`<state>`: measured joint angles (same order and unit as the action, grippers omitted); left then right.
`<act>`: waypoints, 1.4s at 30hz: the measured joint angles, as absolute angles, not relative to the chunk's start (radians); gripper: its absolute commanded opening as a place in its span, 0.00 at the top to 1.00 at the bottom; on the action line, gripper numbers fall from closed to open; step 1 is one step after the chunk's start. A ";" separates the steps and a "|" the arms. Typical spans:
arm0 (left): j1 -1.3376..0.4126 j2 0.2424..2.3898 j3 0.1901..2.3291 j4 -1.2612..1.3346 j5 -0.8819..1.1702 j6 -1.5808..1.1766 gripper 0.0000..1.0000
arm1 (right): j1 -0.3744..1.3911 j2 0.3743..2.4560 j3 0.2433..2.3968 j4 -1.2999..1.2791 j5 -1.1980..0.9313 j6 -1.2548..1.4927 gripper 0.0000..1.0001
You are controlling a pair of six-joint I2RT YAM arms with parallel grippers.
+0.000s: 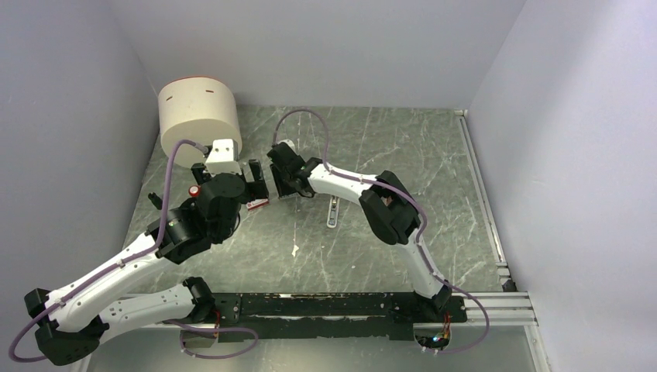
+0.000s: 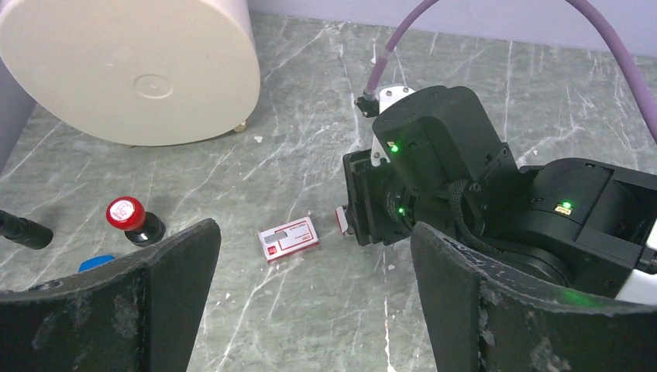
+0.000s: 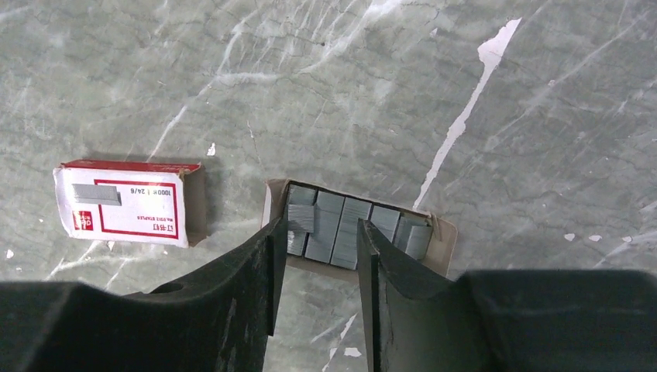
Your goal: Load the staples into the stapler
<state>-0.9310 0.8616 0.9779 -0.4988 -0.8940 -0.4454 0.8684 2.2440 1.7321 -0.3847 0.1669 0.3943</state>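
The staples (image 3: 345, 225) lie as several grey blocks in an open cardboard tray (image 3: 442, 244) on the marble table. My right gripper (image 3: 320, 232) hangs just over the tray, jaws partly open, nothing between them. The red-and-white box sleeve (image 3: 124, 203) lies apart to the left, also visible as the box sleeve (image 2: 288, 239) in the left wrist view. My left gripper (image 2: 318, 310) is wide open above bare table, near the sleeve. The slim white stapler (image 1: 333, 211) lies alone to the right of both grippers: right gripper (image 1: 283, 184), left gripper (image 1: 256, 186).
A big cream round container (image 1: 199, 116) stands at the back left. A red-capped black piece (image 2: 128, 215), a blue piece (image 2: 97, 263) and a black rod (image 2: 23, 230) lie left of the left gripper. The right arm's wrist (image 2: 434, 178) sits close ahead of the left gripper.
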 measured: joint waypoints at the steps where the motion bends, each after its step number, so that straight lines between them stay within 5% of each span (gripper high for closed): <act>1: -0.931 0.862 0.978 -0.499 -0.894 -0.446 0.03 | 0.870 2.245 1.733 -0.387 0.168 0.394 0.57; 22: -0.931 0.862 0.978 -0.499 -0.895 -0.446 0.03 | 0.918 2.316 1.831 -0.440 0.282 0.360 0.61; 42: -0.931 0.870 0.978 -0.499 -0.897 -0.446 0.03 | 0.944 2.341 1.878 -0.476 0.375 0.357 0.76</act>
